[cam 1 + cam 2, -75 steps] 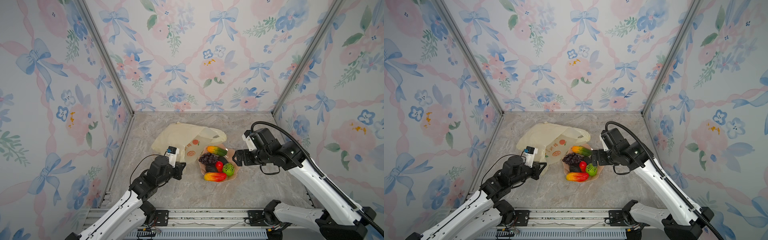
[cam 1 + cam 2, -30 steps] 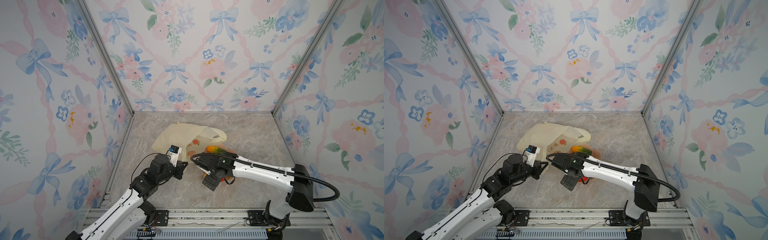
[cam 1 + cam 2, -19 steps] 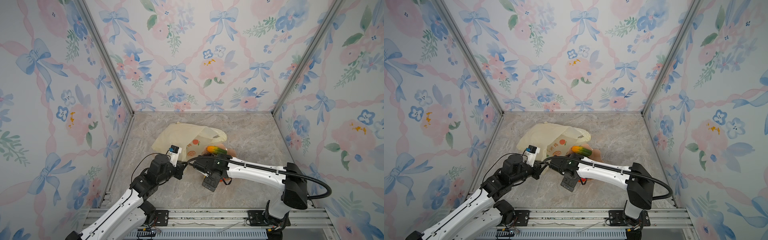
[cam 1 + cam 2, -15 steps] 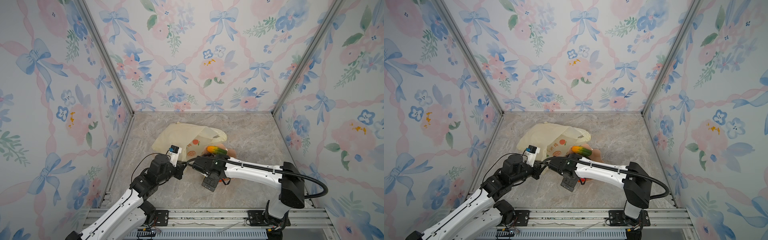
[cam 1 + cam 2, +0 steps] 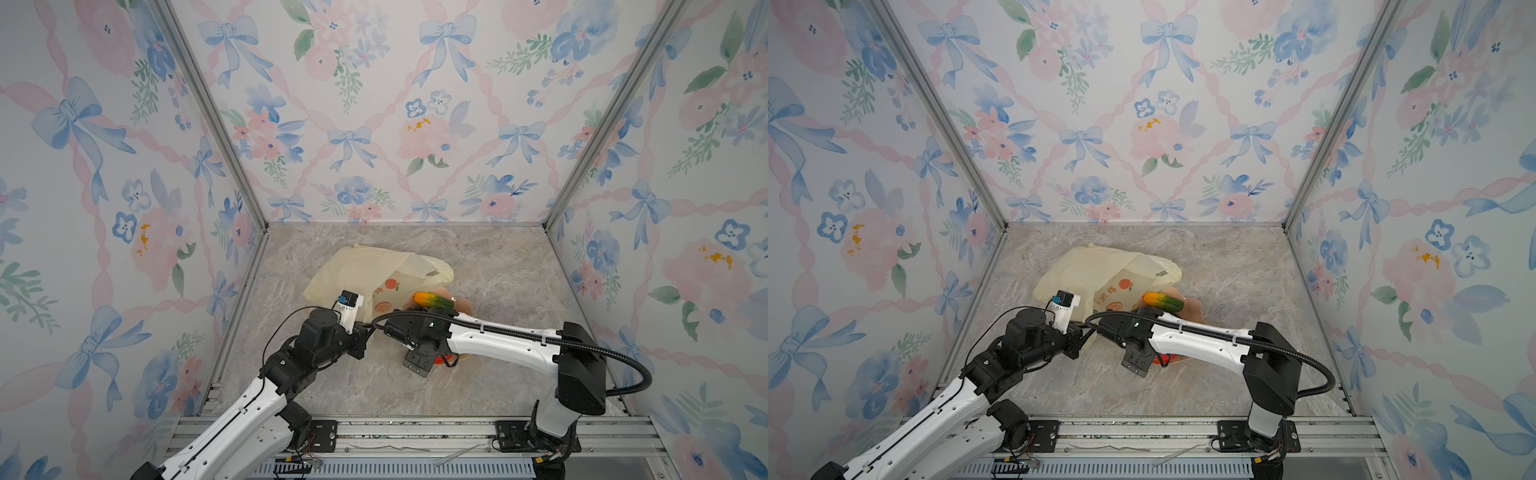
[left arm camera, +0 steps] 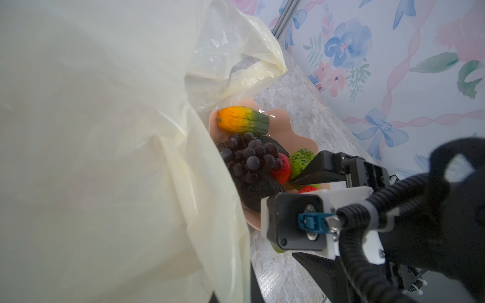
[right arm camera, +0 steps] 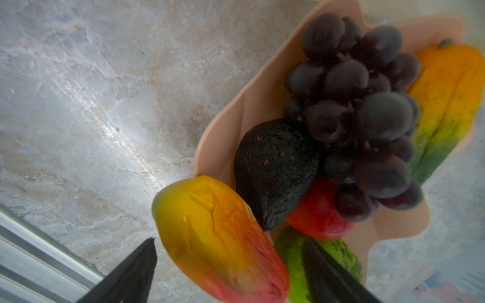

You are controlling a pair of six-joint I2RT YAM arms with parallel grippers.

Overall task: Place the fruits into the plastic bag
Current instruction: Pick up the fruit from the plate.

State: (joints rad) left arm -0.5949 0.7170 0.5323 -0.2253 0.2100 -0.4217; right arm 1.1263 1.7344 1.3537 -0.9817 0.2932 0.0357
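The pale-yellow plastic bag (image 5: 365, 270) (image 5: 1096, 266) lies crumpled at the table's middle. My left gripper (image 5: 365, 332) (image 6: 233, 295) is shut on its near edge. The fruits sit in a pink scalloped dish (image 7: 252, 105) to the bag's right: purple grapes (image 7: 367, 105), a dark avocado (image 7: 273, 170), a red fruit (image 7: 315, 212), a bumpy green ball (image 7: 291, 262) and an orange-green mango (image 5: 432, 299). My right gripper (image 7: 228, 272) (image 5: 419, 361) is open over the dish's front rim. Its fingers straddle the red-yellow mango (image 7: 215, 230), with a gap showing on one side.
Floral walls close in the marble table on three sides. An aluminium rail (image 5: 415, 428) runs along the front edge, close to the right gripper. Bare marble (image 5: 498, 257) lies behind and right of the dish. The two arms' wrists are close together near the bag's mouth.
The right arm swung in from the dish's right side to its front and came down over the red-yellow mango. Its jaws have narrowed slightly. The left gripper kept holding the bag.
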